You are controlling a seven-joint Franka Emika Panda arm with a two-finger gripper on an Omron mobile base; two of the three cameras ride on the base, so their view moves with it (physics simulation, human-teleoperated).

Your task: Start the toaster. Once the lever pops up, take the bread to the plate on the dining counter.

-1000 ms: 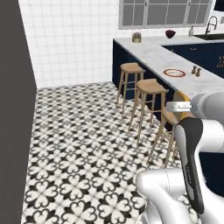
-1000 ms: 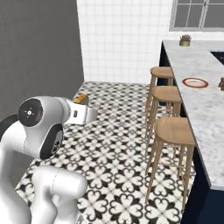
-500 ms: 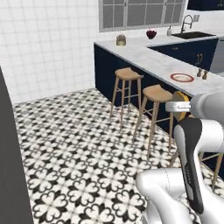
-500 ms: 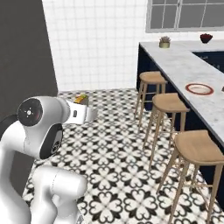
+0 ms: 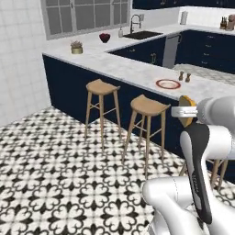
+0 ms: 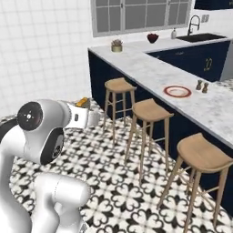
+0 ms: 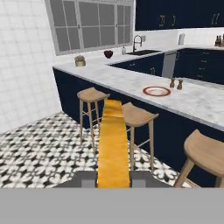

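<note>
My gripper (image 7: pixel 113 180) is shut on the bread (image 7: pixel 113 144), a tan-yellow slice seen edge-on that stretches up the middle of the hand view. From the base views the bread (image 5: pixel 186 110) (image 6: pixel 83 103) sticks out of the hand at about counter height, over the tiled floor. The plate (image 5: pixel 168 84) (image 6: pixel 177 91) (image 7: pixel 156 91), white with a red-orange rim, lies on the marbled dining counter (image 5: pixel 128 69) (image 6: pixel 150 73) (image 7: pixel 127 81), ahead of the gripper and to its right. The toaster and its lever are out of view.
Three wooden stools (image 6: pixel 119 84) (image 6: pixel 152 109) (image 6: pixel 205 152) line the counter's navy base between me and the plate. Two small shakers (image 7: pixel 175 83) stand just right of the plate. A potted plant (image 5: pixel 76 47) and a dark bowl (image 5: pixel 104 37) sit at the counter's far end.
The whole picture has swung: the base has turned and driven, so the counter, stools and plate now sit more central and closer. The bread stays held in the gripper.
</note>
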